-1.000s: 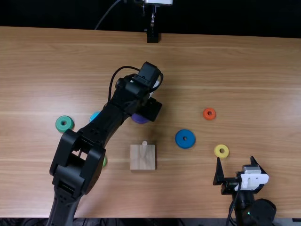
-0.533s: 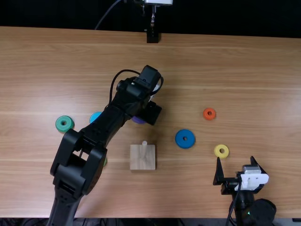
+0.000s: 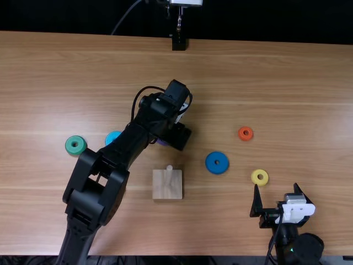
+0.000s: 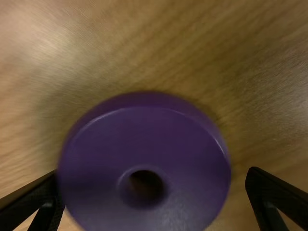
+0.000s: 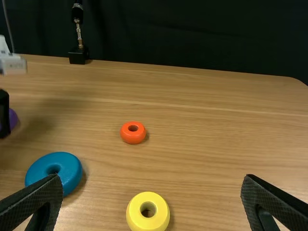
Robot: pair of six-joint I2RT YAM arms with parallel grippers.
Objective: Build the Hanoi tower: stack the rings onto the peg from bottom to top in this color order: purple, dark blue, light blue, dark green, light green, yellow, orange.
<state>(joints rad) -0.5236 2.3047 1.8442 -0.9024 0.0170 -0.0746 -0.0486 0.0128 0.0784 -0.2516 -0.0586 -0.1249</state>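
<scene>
In the top view my left gripper (image 3: 177, 136) is over the purple ring (image 3: 161, 143), covering most of it. Seen from the left wrist, the open left gripper (image 4: 154, 174) has the purple ring (image 4: 144, 144) between its fingers, one finger at its rim and a gap at the other. The wooden base (image 3: 167, 187) holds a bare peg (image 3: 169, 168). My right gripper (image 3: 276, 187) stands open near the yellow ring (image 3: 260, 177); in its wrist view, nothing is between the right gripper's (image 5: 152, 180) fingertips. The dark blue ring (image 3: 217, 163) and orange ring (image 3: 245, 133) lie flat.
Left of the left arm lie a green ring (image 3: 75, 144) and a light blue ring (image 3: 112, 137), the latter close beside the arm. The left arm stretches diagonally over the table, left of the base. A black stand (image 3: 178, 42) is at the far table edge.
The left arm's wrist has shifted slightly toward the near edge and right, uncovering more of the light blue ring and hiding more of the purple one. The right arm has stayed still.
</scene>
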